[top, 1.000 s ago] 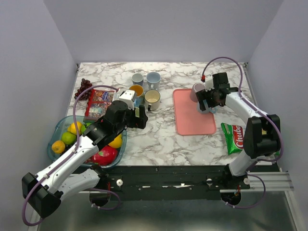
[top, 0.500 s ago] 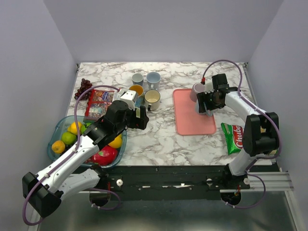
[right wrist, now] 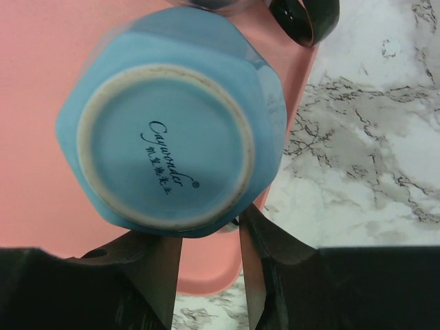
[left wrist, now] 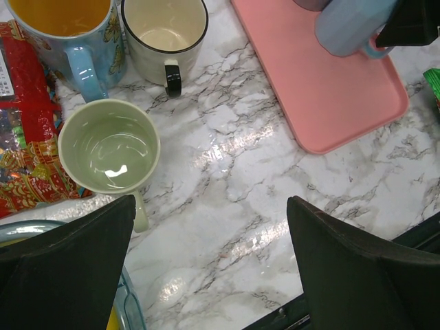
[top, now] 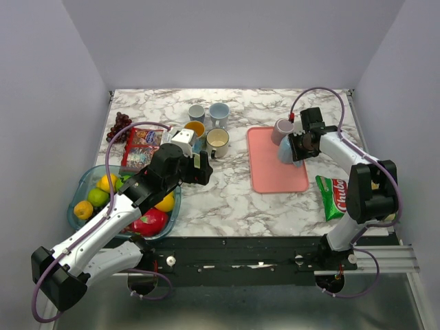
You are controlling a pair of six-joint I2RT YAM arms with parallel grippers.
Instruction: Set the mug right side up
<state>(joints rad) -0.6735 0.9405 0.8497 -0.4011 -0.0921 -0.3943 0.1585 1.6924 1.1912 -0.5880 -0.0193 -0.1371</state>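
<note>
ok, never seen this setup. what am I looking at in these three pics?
Two robot arms are bolted at the near edge of a marble table. The wide picture comes from a fixed camera above and behind them. The other two come from a camera on each wrist, with that arm's fingers in view. The left pincer is open above a green mug, near other cups, a fruit bowl and a snack packet. The right pincer is closing on a blue mug on the pink tray, base towards its wrist camera, so not upright yet. A mauve mug is beside it.
</note>
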